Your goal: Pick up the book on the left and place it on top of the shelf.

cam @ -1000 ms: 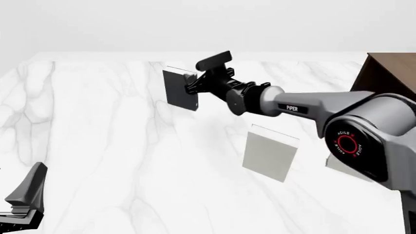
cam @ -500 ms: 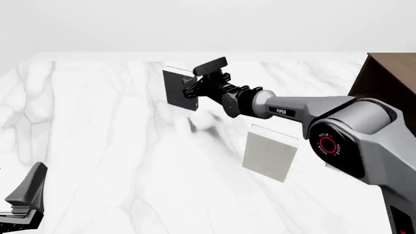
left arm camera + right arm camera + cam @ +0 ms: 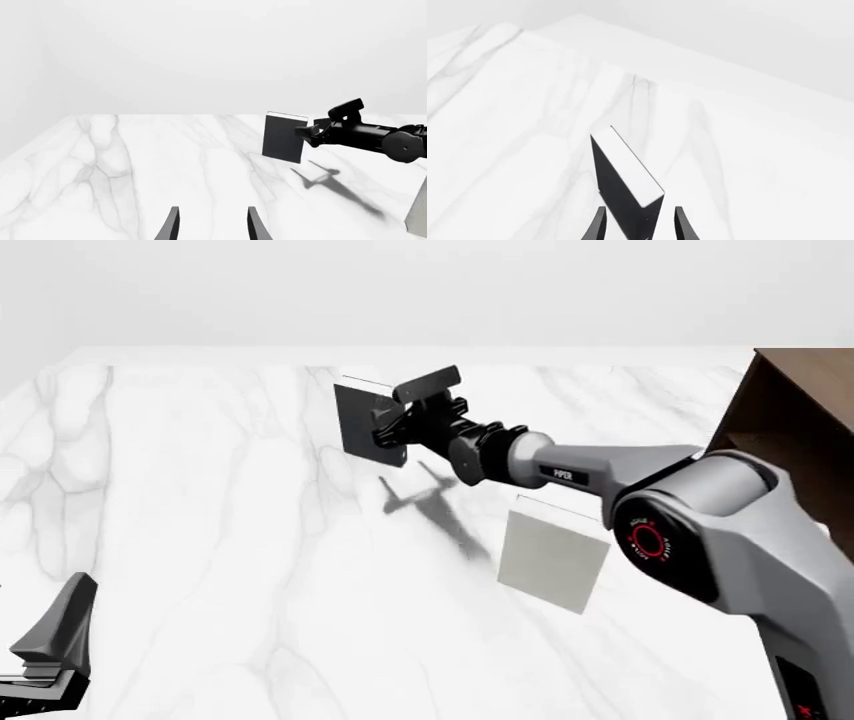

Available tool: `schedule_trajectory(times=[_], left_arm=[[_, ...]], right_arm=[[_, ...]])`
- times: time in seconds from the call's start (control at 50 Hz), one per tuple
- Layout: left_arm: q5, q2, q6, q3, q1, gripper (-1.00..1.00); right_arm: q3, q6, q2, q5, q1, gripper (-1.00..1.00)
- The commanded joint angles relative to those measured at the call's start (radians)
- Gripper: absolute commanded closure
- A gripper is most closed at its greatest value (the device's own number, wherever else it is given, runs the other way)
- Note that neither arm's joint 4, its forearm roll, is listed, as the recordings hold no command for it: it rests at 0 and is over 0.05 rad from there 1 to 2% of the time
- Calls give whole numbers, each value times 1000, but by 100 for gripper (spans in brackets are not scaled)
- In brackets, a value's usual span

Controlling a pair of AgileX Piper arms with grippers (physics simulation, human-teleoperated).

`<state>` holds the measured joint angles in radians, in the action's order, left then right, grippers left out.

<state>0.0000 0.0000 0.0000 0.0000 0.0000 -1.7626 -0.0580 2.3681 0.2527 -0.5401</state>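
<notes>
Front view first: the book (image 3: pixel 368 423) stands upright on the marble table (image 3: pixel 200 540), well toward its far edge and left of the middle. The right gripper (image 3: pixel 396 420) reaches it from the right, one finger above the top edge, but this angle does not show whether the fingers touch the cover. The shelf (image 3: pixel 787 415) sits at the table's right edge, well apart; a light grey book (image 3: pixel 553 560) stands between. The left gripper (image 3: pixel 54 640) rests idle near the table's near left corner.

Left wrist view: the book (image 3: pixel 283 137) shows its broad dark face and white top, standing straight, with the right gripper (image 3: pixel 320 131) at its side edge. The left gripper's own fingers (image 3: pixel 172 227) are spread, with nothing between them.

Right wrist view: only here is the straddle plain: the book (image 3: pixel 624 187) sits between the parted fingers (image 3: pixel 598 227), gaps on both sides, so nothing is gripped.

It looks thin, stiff and light, probably smooth-covered and easily toppled; pinching across both covers near the top edge seems best.
</notes>
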Motion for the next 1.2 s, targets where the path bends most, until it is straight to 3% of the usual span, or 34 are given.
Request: schedule_trajectory(times=[0.02, 1.2], left_arm=[[0, 0, 0, 0, 0, -100], [0, 0, 0, 0, 0, -100]], right_arm=[[-25, 4, 28, -5, 4, -100], [-155, 17, 125, -49, 5, -100]])
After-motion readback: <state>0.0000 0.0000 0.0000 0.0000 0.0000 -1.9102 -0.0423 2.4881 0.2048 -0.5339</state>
